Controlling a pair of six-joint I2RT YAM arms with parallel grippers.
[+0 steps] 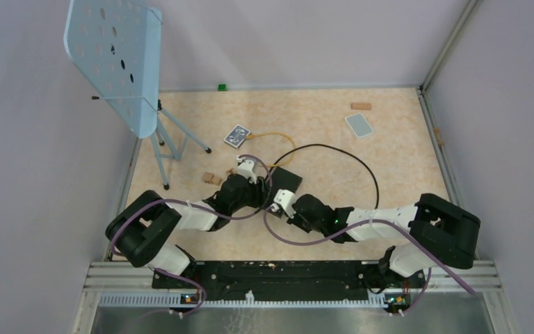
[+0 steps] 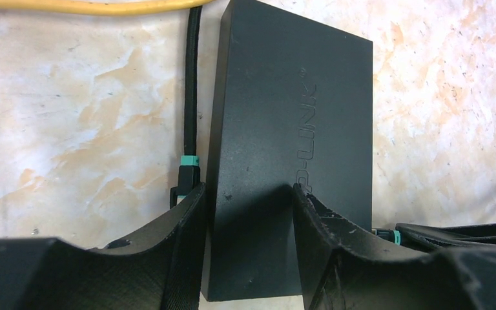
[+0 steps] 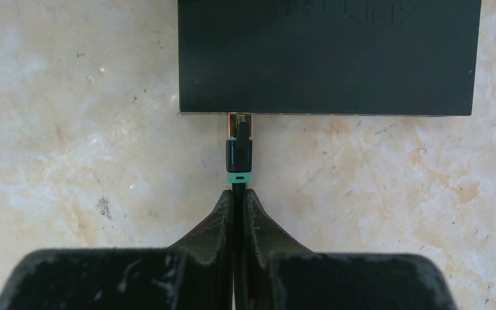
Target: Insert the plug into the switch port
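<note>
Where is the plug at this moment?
In the right wrist view, the plug is at the near edge of the black box, towards its left end, tip touching the edge. The right tool pinches its cable just behind it.

The network switch is lying flat mid-table, just ahead of both arms. The left gripper is standing over one end of it, one finger beside a long side and the other over its top. The plug is meeting the switch's edge facing the right arm, with the right gripper pinching the cable just behind it. The cable is looping off right and round behind the switch. A playing card is lying behind and left, a rounded card is lying far back right, and a music stand is standing back left.
</note>
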